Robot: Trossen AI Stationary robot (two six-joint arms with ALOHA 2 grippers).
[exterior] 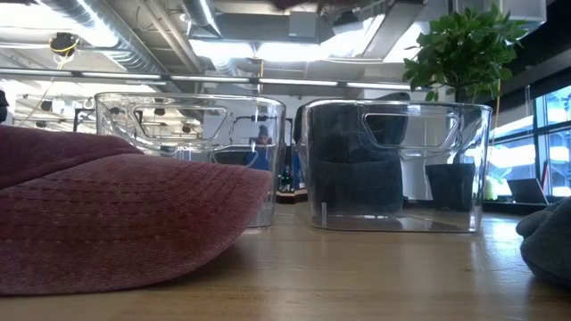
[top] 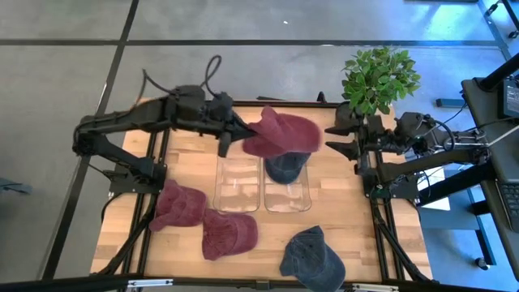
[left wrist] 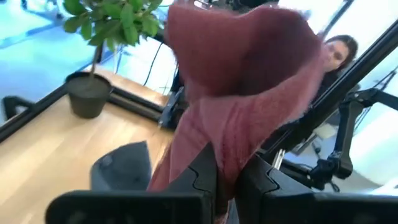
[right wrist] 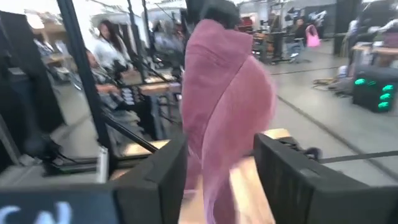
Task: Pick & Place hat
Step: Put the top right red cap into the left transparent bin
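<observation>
**Hat pinched in the left gripper above the bins**

Red hat (top: 282,134) hangs in the air over the far edge of the two clear bins, one end of it nipped in the left gripper (top: 242,130), whose fingers (left wrist: 205,177) are squeezed tight on the cloth. The right gripper (top: 339,139) sits just beside the hat's other end with its fingers (right wrist: 283,168) parted, the fabric hanging just beyond their tips without being pinched.

Counting the hats: three red ones, meaning the lifted one plus two (top: 177,206) (top: 229,234) lying on the table (top: 340,219) near the left arm's side, and two blue ones, one (top: 285,168) down inside the right-hand bin (top: 288,188), the other (top: 313,258) on the table's near edge. The left-hand bin (top: 237,186) makes two bins. One potted plant (top: 379,77) stands at the far right corner.
</observation>
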